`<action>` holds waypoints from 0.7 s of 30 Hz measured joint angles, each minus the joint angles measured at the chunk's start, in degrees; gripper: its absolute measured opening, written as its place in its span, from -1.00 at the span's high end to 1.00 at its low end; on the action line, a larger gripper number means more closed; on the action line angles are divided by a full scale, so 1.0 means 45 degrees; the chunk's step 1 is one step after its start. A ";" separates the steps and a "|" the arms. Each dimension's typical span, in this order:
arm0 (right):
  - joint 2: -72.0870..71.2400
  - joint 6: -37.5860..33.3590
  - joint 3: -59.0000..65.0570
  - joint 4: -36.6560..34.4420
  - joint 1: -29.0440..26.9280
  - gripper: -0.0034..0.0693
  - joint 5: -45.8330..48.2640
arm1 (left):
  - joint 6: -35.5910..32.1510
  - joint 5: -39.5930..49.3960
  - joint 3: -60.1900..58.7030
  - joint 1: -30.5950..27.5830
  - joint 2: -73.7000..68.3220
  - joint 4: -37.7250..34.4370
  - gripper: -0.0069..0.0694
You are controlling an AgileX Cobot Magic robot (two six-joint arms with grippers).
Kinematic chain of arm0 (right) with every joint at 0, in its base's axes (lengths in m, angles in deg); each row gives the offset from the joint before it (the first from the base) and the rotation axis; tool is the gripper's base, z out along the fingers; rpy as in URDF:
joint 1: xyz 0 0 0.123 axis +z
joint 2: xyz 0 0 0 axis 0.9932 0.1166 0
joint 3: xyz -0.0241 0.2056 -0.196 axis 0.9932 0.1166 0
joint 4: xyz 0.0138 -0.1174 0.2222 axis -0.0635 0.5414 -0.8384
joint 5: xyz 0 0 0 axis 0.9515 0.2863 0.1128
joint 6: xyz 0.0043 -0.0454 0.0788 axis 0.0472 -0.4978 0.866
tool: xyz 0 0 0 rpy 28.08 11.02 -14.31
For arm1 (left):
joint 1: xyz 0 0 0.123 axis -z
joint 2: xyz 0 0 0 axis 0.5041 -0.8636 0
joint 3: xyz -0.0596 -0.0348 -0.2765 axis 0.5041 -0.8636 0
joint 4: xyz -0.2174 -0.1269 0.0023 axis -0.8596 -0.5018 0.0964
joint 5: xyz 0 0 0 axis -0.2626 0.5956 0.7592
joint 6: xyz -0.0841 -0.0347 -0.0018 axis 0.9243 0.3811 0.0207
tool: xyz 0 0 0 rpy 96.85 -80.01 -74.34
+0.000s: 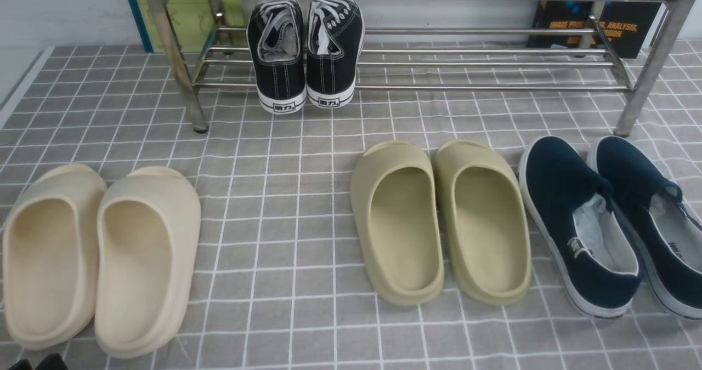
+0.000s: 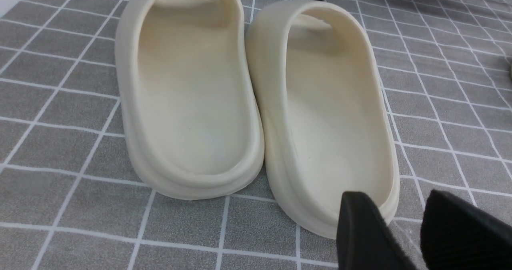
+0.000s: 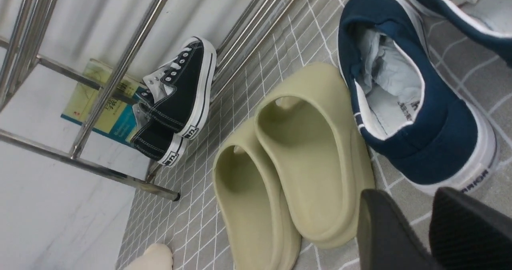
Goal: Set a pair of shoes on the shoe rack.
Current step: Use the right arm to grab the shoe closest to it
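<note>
Looking barely started: navy shoes [image 3: 436, 150] sit just ahead of the right end effector [image 3: 414, 194], which is part-open and empty. The black sneakers are already on the rack [image 1: 466, 87].

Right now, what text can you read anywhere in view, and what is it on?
"回力": heel tabs of the black lace-up sneakers.
"IMAGE PROC... ANALYSIS": dark book behind the shoe rack, partly hidden.
Navy slip-on heel print, yellow-green book cover: too blurred.
</note>
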 joint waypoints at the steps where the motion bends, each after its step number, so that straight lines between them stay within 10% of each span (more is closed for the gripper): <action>1: 0.0018 -0.0360 -0.0450 0.0123 0.0000 0.40 0.0100 | 0.0000 0.0000 0.0000 0.0000 0.0000 0.0000 0.19; 8: 0.2864 -0.1999 -0.4917 0.4049 0.0000 0.91 0.2979 | 0.0000 0.0000 0.0000 0.0000 0.0000 0.0000 0.19; 15: 0.8198 -0.2232 -1.0373 0.8782 0.0000 0.92 0.8780 | 0.0000 0.0000 0.0000 0.0000 0.0000 0.0000 0.19; 21: 1.1401 -0.2722 -1.2679 0.9679 0.0653 0.91 1.0813 | 0.0000 0.0000 0.0000 0.0000 0.0000 0.0000 0.19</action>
